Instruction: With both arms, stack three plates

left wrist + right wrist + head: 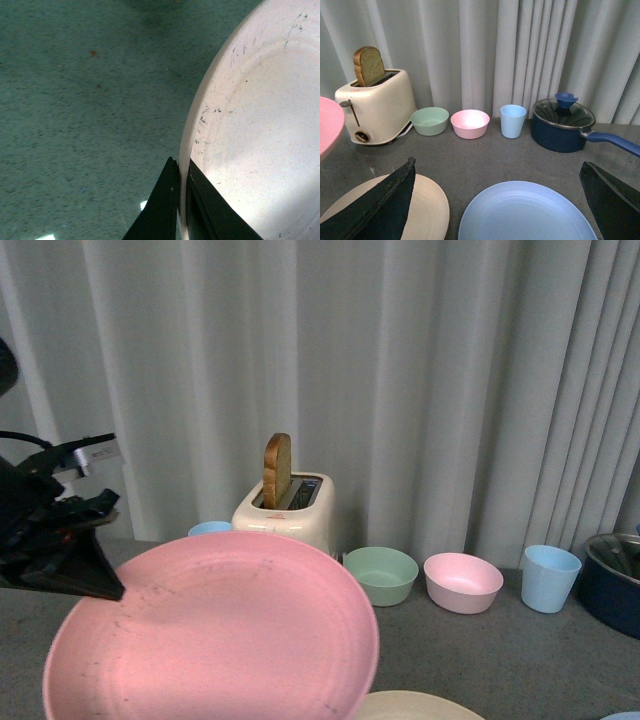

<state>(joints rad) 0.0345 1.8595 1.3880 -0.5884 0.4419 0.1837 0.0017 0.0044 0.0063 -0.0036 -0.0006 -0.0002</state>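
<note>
My left gripper (105, 585) is shut on the rim of the pink plate (215, 635) and holds it raised above the table, tilted toward the front camera. In the left wrist view its two black jaws pinch the plate's edge (186, 150). The cream plate (427, 210) lies flat on the grey table, and its rim shows at the bottom of the front view (420, 705). The light blue plate (525, 215) lies flat beside it. My right gripper (497, 200) is open and empty, with its jaws wide apart above the light blue plate.
At the back stand a cream toaster (288, 510) with a slice of bread, a green bowl (380, 575), a pink bowl (462, 582), a light blue cup (550, 578) and a dark blue lidded pot (562, 124) with a long handle. A curtain hangs behind.
</note>
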